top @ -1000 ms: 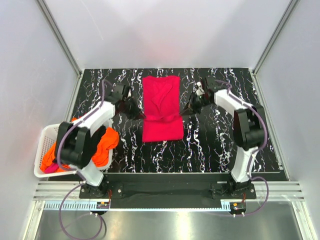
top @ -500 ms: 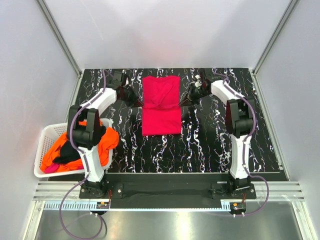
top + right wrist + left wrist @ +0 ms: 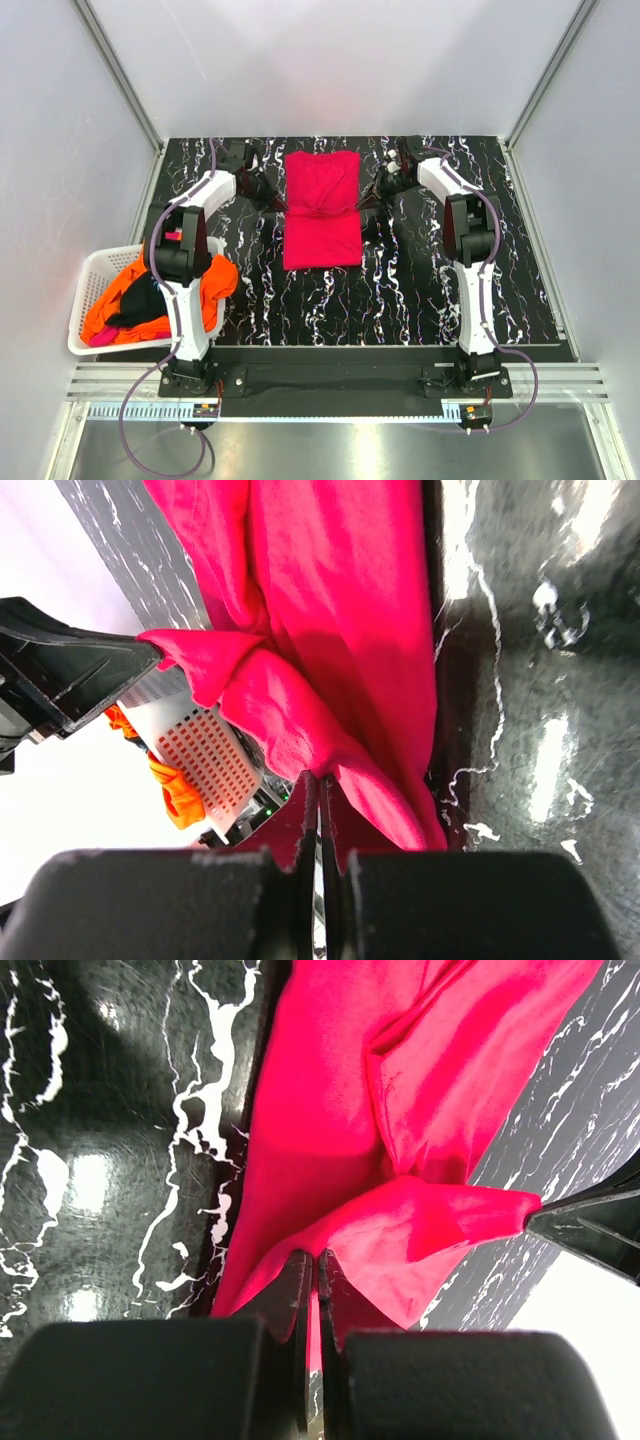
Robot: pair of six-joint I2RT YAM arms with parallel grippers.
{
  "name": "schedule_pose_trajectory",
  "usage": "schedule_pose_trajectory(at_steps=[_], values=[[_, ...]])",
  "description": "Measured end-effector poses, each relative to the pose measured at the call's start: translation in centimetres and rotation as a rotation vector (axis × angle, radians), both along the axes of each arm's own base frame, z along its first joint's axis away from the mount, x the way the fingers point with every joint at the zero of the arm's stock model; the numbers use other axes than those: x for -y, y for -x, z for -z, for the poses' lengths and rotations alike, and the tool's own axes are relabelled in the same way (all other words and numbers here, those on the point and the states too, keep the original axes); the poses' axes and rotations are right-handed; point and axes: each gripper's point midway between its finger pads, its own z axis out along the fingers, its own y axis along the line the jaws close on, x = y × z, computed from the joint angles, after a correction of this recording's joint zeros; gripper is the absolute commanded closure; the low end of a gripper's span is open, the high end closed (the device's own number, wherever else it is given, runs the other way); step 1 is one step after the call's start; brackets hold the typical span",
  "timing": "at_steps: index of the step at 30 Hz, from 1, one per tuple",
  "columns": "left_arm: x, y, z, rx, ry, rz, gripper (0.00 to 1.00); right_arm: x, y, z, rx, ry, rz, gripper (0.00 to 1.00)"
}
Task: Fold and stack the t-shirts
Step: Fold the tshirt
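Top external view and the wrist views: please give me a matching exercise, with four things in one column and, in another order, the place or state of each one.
Things:
1. magenta-red t-shirt
2. orange t-shirt
3. left pincer
4. white basket

Places or states:
A. stands at the left side of the view, with clothes in it
B. shut on the edge of the red cloth
C. lies on the black table
D. heaped in the basket

Pairs: 1-C, 2-D, 3-B, 4-A
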Motion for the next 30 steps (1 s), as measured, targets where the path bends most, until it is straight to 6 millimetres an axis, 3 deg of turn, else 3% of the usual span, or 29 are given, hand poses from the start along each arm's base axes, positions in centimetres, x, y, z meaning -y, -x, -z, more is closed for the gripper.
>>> schedule_pose_trajectory(at_steps=[2,3,5,6,10,13,15,18,22,26,27,30], values=[[-0.1,-0.2,0.1,-0.005,0.000,0.001,0.87,0.1,-0.4,0.1,0.000,-0.001,0.003,1.00],[-0.1,-0.4,0.2,-0.005,0.000,0.004,0.78,0.1,-0.6,0.2,0.001,-0.002,0.005,0.99],[-0.3,-0.7,0.5,-0.014,-0.005,0.007,0.73,0.1,-1.2,0.2,0.005,-0.008,0.004,0.87],[-0.3,-1.0,0.6,-0.015,-0.008,0.009,0.65,0.0,-1.6,0.4,0.008,-0.010,0.004,0.84],[-0.9,-2.5,0.3,-0.001,-0.053,0.022,0.58,0.2,-4.4,0.4,0.038,-0.024,0.007,0.65],[-1.5,-3.1,-1.2,0.044,-0.095,0.029,0.57,1.5,-6.6,0.0,0.085,-0.004,0.013,0.61],[-1.8,-2.6,-2.6,0.070,-0.110,0.040,0.57,2.5,-6.3,-0.5,0.087,0.017,0.009,0.59],[-1.8,-0.7,-4.5,0.104,-0.116,0.068,0.59,4.1,-4.0,-0.9,0.058,0.064,0.000,0.57],[0.0,3.0,-5.7,0.136,-0.080,0.133,0.59,4.1,1.3,-1.7,-0.003,0.073,-0.027,0.57],[3.5,6.6,-4.0,0.106,-0.043,0.236,0.59,2.3,6.1,-1.8,-0.024,0.055,-0.085,0.55],[4.5,7.9,-3.0,0.084,-0.043,0.266,0.55,2.0,7.3,-1.6,-0.026,0.055,-0.106,0.48],[5.7,11.2,-0.9,0.028,-0.056,0.321,0.46,1.7,11.1,-0.9,-0.031,0.063,-0.173,0.47]])
